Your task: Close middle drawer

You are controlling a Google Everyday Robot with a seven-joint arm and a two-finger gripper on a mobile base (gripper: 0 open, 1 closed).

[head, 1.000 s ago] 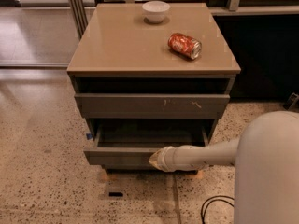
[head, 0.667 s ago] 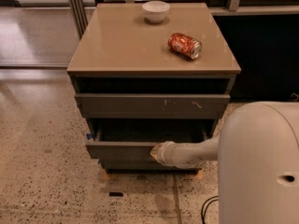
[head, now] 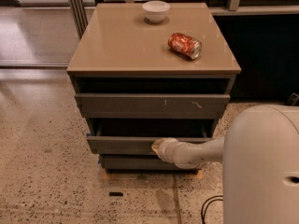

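Note:
The middle drawer (head: 121,144) is a wide grey-brown drawer with a plain front, standing well out from the cabinet (head: 149,45). Only a dark gap shows above its front; the tray inside is hidden. My gripper (head: 158,146) is at the end of a white arm reaching in from the right, and its tip presses against the drawer front a little right of centre. Above it sits a similar drawer front with small white scratch marks (head: 152,105).
A white bowl (head: 156,10) and a red soda can (head: 185,45) lying on its side rest on the cabinet top. A lower drawer front (head: 135,162) sits below. My white body (head: 261,167) fills the lower right. Speckled floor lies left and in front.
The middle drawer has slid further into the cabinet, pushed by my gripper, which has moved forward with it. My body has come closer.

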